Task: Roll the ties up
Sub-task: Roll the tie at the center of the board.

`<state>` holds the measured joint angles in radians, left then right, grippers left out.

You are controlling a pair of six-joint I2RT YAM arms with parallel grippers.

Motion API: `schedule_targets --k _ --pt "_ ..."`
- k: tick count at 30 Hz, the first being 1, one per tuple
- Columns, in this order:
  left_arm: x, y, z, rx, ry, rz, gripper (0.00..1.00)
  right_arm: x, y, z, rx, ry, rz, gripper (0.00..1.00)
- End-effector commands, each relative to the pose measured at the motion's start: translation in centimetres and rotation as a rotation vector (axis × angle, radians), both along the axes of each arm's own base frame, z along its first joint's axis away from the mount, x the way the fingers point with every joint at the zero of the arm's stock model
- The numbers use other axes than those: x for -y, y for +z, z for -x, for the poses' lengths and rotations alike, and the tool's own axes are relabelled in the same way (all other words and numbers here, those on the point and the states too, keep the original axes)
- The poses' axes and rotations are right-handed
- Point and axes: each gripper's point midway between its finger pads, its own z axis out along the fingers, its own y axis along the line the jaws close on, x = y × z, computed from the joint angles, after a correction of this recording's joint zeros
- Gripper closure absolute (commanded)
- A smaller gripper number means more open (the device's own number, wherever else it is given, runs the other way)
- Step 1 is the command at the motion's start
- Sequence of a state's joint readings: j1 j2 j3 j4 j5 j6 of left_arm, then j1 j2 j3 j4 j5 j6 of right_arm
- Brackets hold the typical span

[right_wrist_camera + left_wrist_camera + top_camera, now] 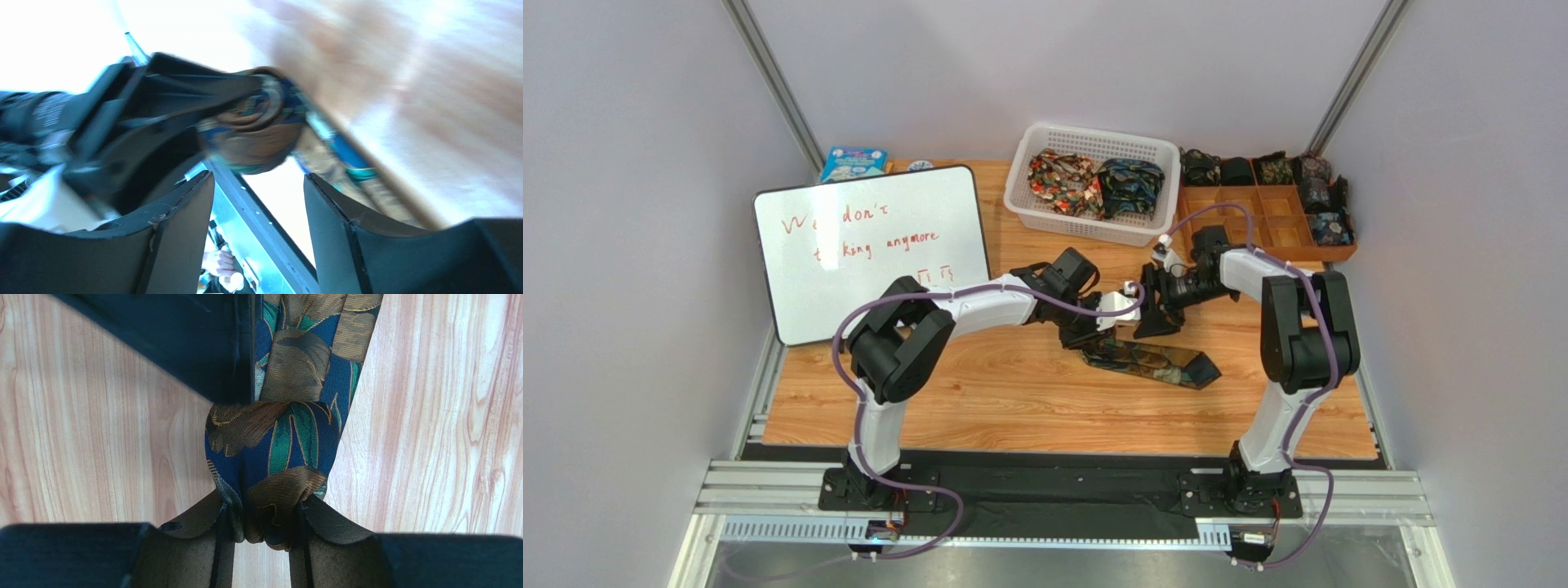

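**A:** Top view first. Where's the tie (1149, 360)?

**B:** On the table (1014, 404), in front of the white basket (1090, 228). Its long axis runs left to right, wide pointed end to the right. My left arm (977, 306) and right arm (1259, 276) meet over its narrow end, on the basket side.

**A:** Left wrist?

**B:** My left gripper (265, 523) is pinched narrow on the rolled end (270, 453). The unrolled length runs straight away from the fingers (334, 539) (a dark shape (184, 349) crosses beside it, probably the other gripper).

**A:** Right wrist?

**B:** Blurred. My right gripper (258, 208) stands apart, holding nothing. The rolled end sits just beyond its tips, in the left gripper. I judge the winding should go on toward the wide end.
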<state>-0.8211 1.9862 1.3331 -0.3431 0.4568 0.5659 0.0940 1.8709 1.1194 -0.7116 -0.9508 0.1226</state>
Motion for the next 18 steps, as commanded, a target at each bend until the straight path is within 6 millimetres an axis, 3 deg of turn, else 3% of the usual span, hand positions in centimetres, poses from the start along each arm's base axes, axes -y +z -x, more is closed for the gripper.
schedule_targets --k 1,8,11,14,18 --pt "-1.1 -1.4 0.3 -0.004 -0.002 -0.096 0.8 -1.8 2.8 1.0 0.037 0.039 -0.068 0.41" --pt "-0.8 -1.6 0.5 -0.003 -0.006 -0.109 0.77 -3.1 0.3 1.6 -0.002 0.03 -0.029 0.54" --pt "-0.8 -1.5 0.6 -0.007 -0.006 -0.108 0.76 -2.7 -0.9 2.0 -0.025 0.034 0.012 0.71" --pt "-0.8 -1.3 0.8 -0.013 -0.008 -0.105 0.7 -2.1 -1.8 2.3 -0.043 0.04 0.049 1.0" --pt "-0.7 -0.4 1.0 -0.017 -0.015 -0.079 0.54 -0.8 -3.1 3.0 -0.074 0.029 0.096 1.0"
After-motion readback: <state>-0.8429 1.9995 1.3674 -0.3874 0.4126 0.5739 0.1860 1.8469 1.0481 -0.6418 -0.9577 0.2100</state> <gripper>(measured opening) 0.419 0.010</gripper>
